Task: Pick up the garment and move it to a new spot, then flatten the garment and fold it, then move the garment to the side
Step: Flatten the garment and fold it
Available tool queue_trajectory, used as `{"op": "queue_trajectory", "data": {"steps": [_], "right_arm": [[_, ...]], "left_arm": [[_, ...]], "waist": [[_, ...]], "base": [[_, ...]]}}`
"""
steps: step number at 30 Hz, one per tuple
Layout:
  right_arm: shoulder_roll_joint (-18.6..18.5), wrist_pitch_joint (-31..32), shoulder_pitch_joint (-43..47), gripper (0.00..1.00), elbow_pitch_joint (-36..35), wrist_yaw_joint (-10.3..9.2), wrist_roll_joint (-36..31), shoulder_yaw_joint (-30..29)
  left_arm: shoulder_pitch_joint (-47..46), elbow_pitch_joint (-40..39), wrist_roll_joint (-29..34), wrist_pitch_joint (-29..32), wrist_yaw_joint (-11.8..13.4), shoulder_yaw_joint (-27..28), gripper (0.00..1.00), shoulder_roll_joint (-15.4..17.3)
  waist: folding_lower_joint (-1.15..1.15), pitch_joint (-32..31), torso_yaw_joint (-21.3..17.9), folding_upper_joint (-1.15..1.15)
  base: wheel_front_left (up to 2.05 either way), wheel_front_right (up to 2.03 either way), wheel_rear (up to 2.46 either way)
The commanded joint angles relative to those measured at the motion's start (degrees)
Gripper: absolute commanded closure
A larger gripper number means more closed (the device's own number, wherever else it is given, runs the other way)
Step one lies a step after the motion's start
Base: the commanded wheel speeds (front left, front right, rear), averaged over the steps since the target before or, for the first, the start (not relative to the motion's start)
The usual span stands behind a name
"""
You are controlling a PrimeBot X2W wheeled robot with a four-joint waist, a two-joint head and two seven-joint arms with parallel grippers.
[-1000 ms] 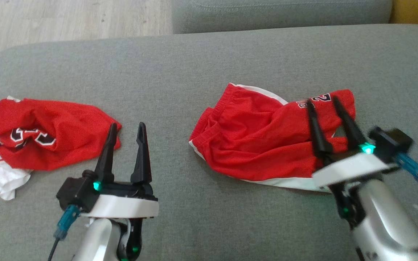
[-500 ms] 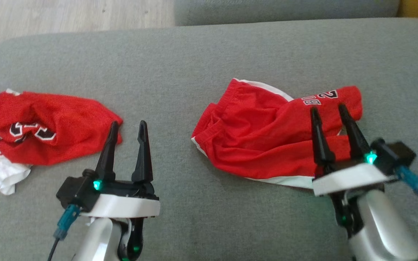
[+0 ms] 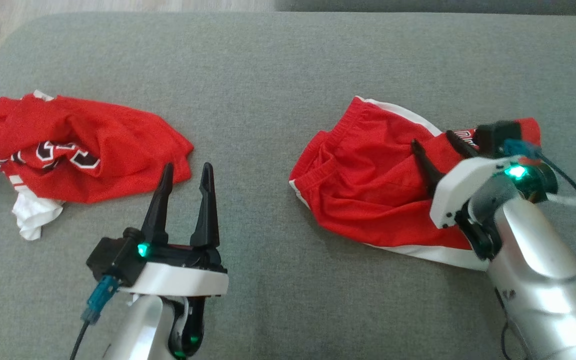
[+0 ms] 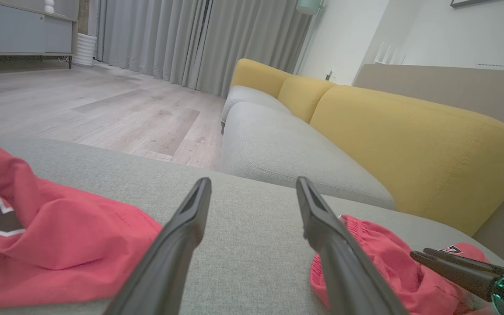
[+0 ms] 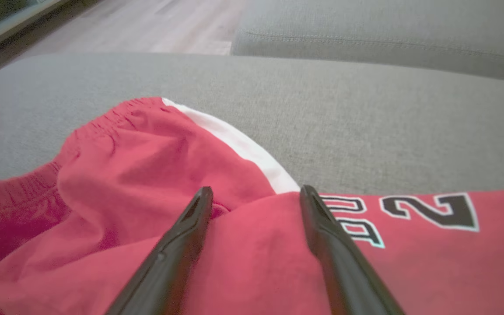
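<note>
One garment [image 3: 363,185] lies crosswise (waistband [image 3: 325,139] leftward) under the spread right pincer [image 3: 431,137], left pincer [image 3: 188,166] spread too.

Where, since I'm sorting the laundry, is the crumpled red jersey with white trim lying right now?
The crumpled red jersey lies at the head view's left on the grey cushion, just up-left of the open left gripper.
</note>
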Motion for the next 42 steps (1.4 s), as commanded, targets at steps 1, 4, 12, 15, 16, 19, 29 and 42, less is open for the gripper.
{"op": "queue_trajectory", "data": {"steps": [1,4,12,15,16,19,29,42], "right_arm": [[0.45,0.86,-2.49,0.00,-0.60,0.43,1.12,1.58],[-0.44,3.81,-5.75,0.00,2.69,0.43,2.61,6.15],[-4.52,8.73,-10.64,0.00,8.26,0.43,9.71,16.99],[-6.13,9.21,-11.73,0.00,8.73,0.43,12.54,19.71],[-6.64,9.23,-12.07,0.00,8.78,0.43,13.49,20.36],[-8.02,9.59,-12.87,1.00,8.74,0.43,16.17,22.52],[-11.88,4.54,-18.51,1.00,9.80,0.43,19.41,24.76],[-13.12,-10.13,-31.29,1.00,18.96,0.43,11.53,24.93]], "left_arm": [[-2.29,-1.75,-0.50,-0.36,0.20,1.35,0.00,0.27],[-2.52,-1.79,-0.62,-0.36,0.19,1.03,0.00,0.27],[-4.47,-1.99,-1.68,-0.36,0.48,-0.39,0.00,0.27],[-5.04,-2.25,-2.05,-0.36,0.73,-0.64,0.00,0.27],[-5.17,-2.31,-2.16,-0.36,0.80,-0.70,0.00,0.27],[-5.36,-2.41,-2.49,-0.36,0.98,-0.67,0.00,0.27],[-6.43,-2.58,-3.13,-0.36,1.11,-0.73,0.00,0.27],[-7.69,-2.78,-3.59,-0.36,1.27,-1.22,0.00,0.27]], "waist": [[0.00,0.31,0.26,0.00],[0.00,1.17,0.73,0.00],[0.00,3.11,2.87,0.00],[0.00,4.20,3.70,0.00],[0.00,4.61,4.00,0.00],[0.00,5.40,4.71,0.00],[0.00,6.76,5.77,0.00],[0.00,7.97,6.73,0.00]], "base": [[0.00,0.00,0.00],[0.00,0.00,0.00],[0.00,0.00,0.00],[0.00,0.00,0.00],[0.00,0.00,0.00],[0.00,0.00,0.00],[0.00,0.00,0.00],[0.00,0.00,0.00]]}}
